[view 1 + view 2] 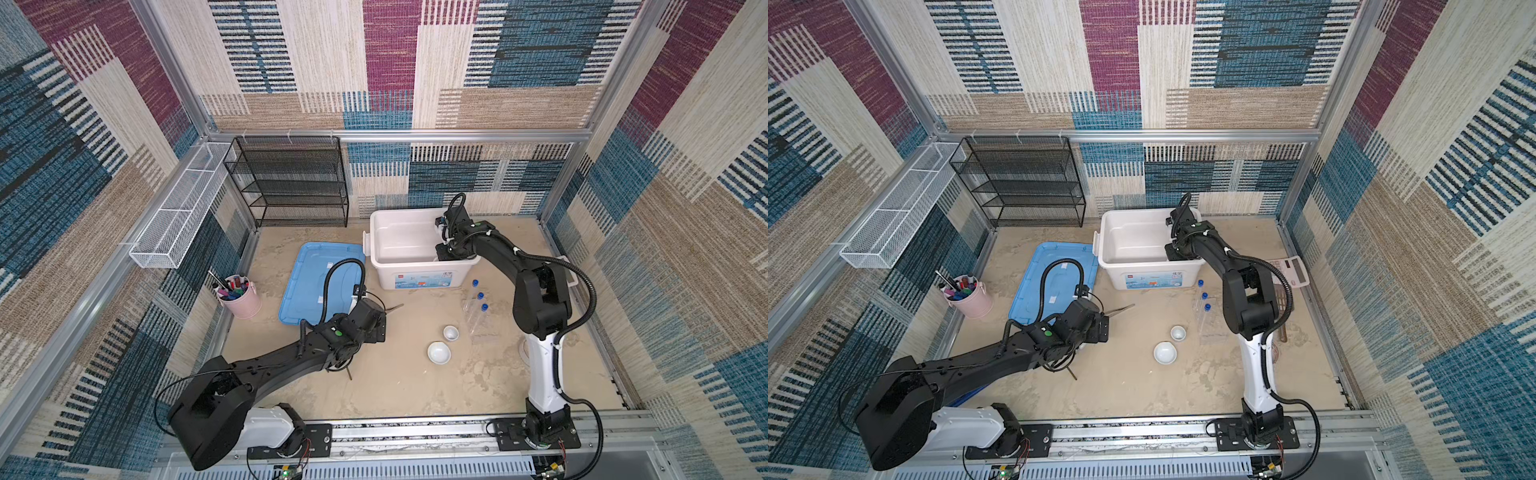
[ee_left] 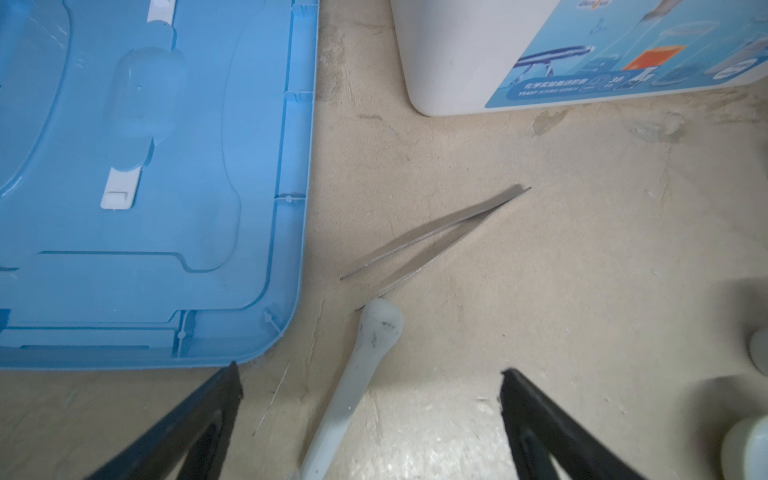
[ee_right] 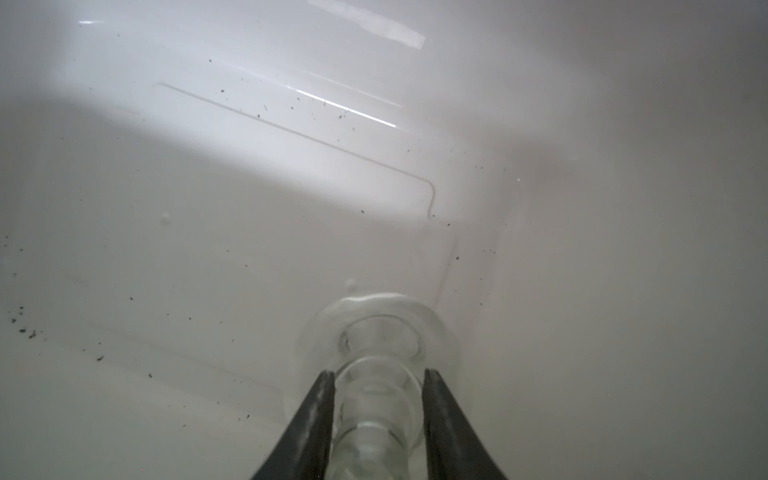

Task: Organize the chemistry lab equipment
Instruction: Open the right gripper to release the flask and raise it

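Lower centre, inside the white plastic bin (image 3: 208, 208), the right hand (image 3: 378, 371) brackets the small clear glass flask's (image 3: 374, 328) neck; whether pinching or loose, I cannot tell. A crooked lift-off could snag and topple it.

Beige tabletop (image 1: 415, 390), blue lid (image 1: 307, 270), white bin (image 1: 386, 275), tweezers (image 2: 432, 237)

Robot lab test cell, alu frame (image 1: 415, 135), patterned walls (image 1: 324, 62), mounting rail (image 1: 415, 433)
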